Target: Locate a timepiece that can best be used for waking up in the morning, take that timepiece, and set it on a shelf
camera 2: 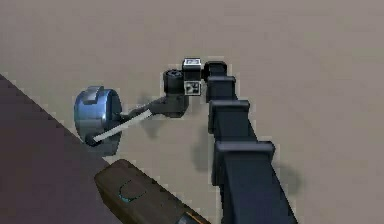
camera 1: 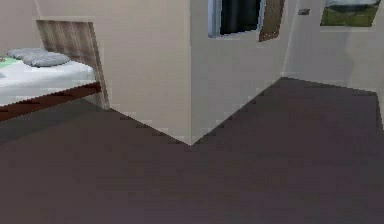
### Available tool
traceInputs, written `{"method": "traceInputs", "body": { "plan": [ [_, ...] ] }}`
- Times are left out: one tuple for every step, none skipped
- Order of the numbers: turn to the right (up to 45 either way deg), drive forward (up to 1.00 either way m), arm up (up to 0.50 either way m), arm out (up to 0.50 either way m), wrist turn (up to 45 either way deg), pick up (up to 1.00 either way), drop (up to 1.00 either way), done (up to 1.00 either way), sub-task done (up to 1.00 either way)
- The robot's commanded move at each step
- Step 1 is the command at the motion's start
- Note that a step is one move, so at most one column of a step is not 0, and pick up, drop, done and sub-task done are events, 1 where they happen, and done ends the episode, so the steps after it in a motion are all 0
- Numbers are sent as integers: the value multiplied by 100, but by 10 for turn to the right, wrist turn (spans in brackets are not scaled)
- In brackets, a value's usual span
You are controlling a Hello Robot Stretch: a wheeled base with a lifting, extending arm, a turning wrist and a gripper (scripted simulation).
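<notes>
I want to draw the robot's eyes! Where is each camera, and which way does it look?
Forward view: on the robot, looking ahead and slightly down at a bed, a window and dark floor.
Arm side view: on the robot's body, looking out sideways; the dark arm and jaws show, a round blue-grey thing at their tip.
Both share the dark floor and beige wall.

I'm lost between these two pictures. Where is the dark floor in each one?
Forward view: the floor spreads across the lower half, below the bed.
Arm side view: the floor is the dark wedge at lower left.
Shared landmark: the beige wall that meets it.
</notes>
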Motion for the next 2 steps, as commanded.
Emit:
{"method": "traceInputs", "body": {
  "plan": [
    [0,0,0,0,-450,0,0,0,0],
    [0,0,0,0,-90,0,0,0,0]
  ]
}}
